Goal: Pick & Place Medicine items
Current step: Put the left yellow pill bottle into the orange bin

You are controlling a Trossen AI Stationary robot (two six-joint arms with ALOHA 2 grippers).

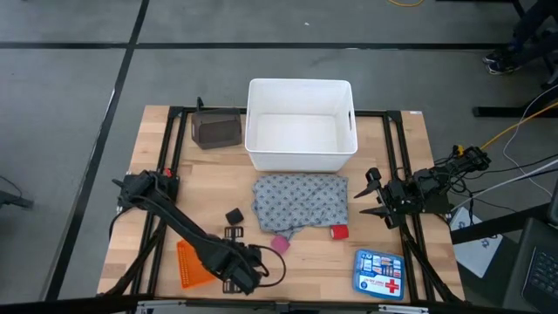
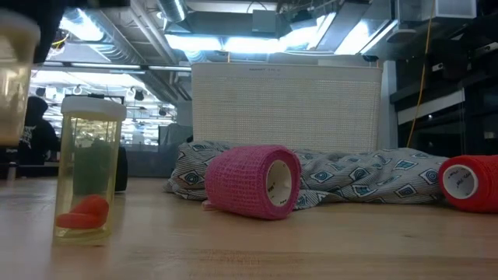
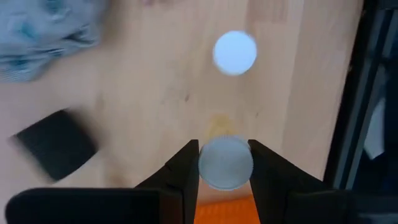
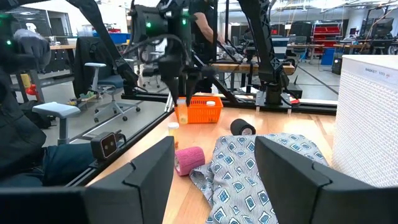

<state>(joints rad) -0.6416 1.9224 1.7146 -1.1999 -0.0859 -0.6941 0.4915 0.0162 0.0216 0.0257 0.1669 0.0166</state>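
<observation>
Grey dotted cloth point(image 1: 299, 203) mid-worktop point(image 1: 157, 209), before white bin point(image 1: 301, 125). Pink roll point(image 2: 253, 180) touching cloth's near edge, red roll point(image 1: 338, 232) beside it, black roll point(image 1: 234, 215) apart. Left tool point(image 3: 225, 163) near front edge, pinching 1 round white-capped item point(image 3: 225, 163); contents hidden. Another white cap point(image 3: 235, 53) just beyond. Right tool point(image 1: 373, 196) spread, idle right of cloth.

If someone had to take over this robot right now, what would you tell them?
Left gripper: shut on a white-capped vial, near the table's front.
Right gripper: open, waiting at the right edge.
On the table: second vial, black roll, pink roll, red roll, grey cloth.
Done: one white-capped item lies in the orange basket.
Left: every other item.
</observation>
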